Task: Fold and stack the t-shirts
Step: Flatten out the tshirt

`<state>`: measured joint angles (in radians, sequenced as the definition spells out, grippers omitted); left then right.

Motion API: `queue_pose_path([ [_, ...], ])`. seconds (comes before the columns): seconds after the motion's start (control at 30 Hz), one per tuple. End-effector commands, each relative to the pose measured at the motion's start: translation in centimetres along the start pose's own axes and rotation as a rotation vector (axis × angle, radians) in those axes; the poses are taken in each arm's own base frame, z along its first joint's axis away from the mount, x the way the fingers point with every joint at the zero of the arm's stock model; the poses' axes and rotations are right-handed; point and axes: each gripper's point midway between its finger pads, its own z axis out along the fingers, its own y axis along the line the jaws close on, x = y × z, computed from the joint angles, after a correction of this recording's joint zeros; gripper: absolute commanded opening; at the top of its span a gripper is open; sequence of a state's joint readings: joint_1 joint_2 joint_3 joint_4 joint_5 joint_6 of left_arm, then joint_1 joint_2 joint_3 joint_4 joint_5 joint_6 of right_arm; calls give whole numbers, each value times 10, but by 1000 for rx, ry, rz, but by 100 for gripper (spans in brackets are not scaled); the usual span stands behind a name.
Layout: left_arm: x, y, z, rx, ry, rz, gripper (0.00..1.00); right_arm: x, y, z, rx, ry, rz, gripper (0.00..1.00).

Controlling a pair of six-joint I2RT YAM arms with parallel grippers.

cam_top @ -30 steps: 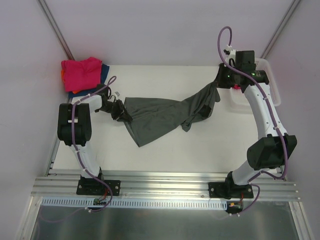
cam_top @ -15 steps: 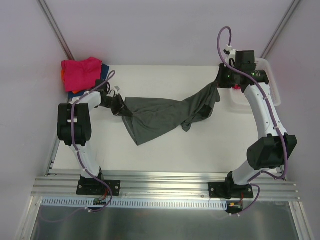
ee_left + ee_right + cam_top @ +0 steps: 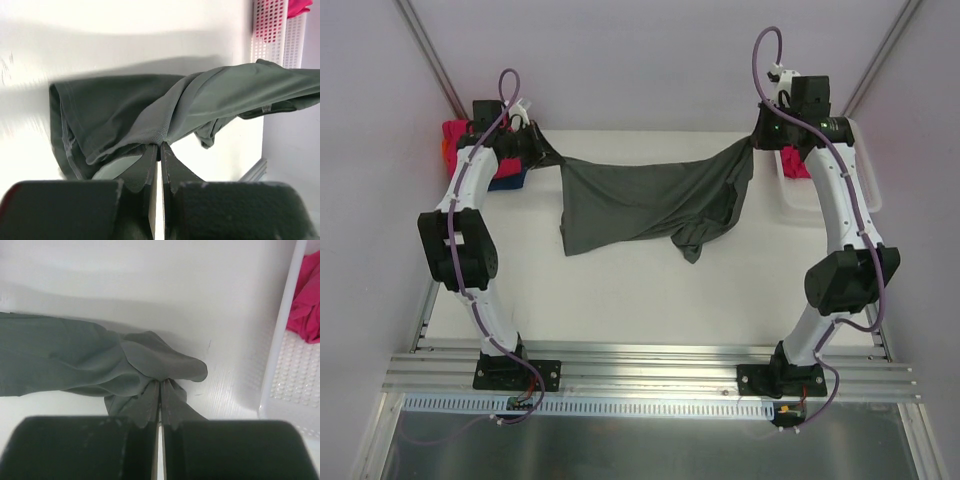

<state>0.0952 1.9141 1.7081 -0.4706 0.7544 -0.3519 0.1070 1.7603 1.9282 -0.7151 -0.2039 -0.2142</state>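
Both pinched closed, my left gripper (image 3: 538, 150) and right gripper (image 3: 757, 140) hold the dark grey cloth t-shirt (image 3: 640, 200). It stretches crosswise between them over the white table (image 3: 650, 290).

Dark grey t-shirt (image 3: 640, 200): held up and spread wide, one end pinched in the left claw (image 3: 542, 155), the other in the right claw (image 3: 752, 140). Top edge drawn across, lower part in loose folds over the worktop (image 3: 640, 300). Pink t-shirt (image 3: 453, 133) and blue t-shirt (image 3: 510, 180): piled at far left corner, partly hidden. Second pink t-shirt (image 3: 306, 295): crumpled in the basket (image 3: 280, 345)
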Motion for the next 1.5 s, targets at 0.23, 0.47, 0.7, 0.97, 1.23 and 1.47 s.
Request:
queue_pose_path([
  [0.23,-93,-29,-35,-32,-239,223,0,-69,-24,-15,85,-177,-92,1],
  [0.47,-146,-47,-85,-90,-425,345,0,-89,-33,-43,148,-255,-120,1],
  [0.7,-189,-97,-137,-109,-617,518,0,-120,-23,-88,153,-376,-172,1],
  [0.97,-188,-145,-177,-61,-704,596,0,-136,-1,-143,123,-487,-182,1],
  [1.23,-184,-196,-244,-100,-863,706,0,-123,13,-206,128,-551,-205,1],
  [1.47,-183,-211,-293,-178,-977,767,0,-109,15,-247,172,-580,-258,1],
])
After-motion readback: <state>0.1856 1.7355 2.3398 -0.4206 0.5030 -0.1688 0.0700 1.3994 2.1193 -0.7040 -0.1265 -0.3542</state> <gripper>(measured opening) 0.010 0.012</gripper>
